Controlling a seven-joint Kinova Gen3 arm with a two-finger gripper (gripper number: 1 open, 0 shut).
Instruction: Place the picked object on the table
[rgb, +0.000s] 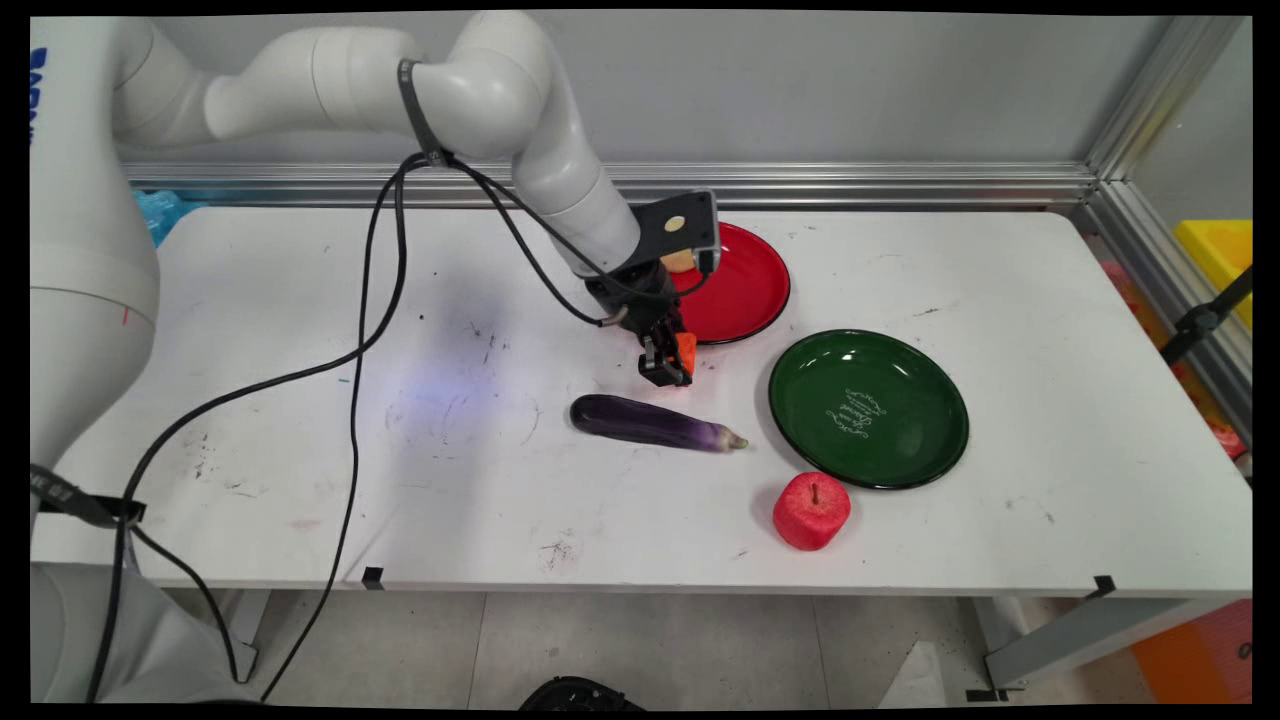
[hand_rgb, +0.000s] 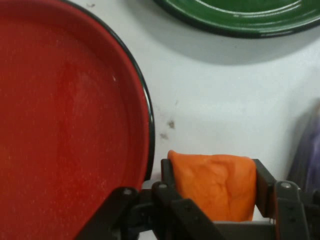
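Tool (hand_rgb: 212, 187) around orange piece (hand_rgb: 215, 185)

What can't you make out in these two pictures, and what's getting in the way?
- Orange object: the gripper is shut on it; its identity is unclear, its lower part hidden by the linkage in the hand view, tiny in the main view.
- Red plate: near-left rim hidden by the arm.
- Green plate: white lettering too small to read.
- Eggplant: cut off and blurred in the hand view.
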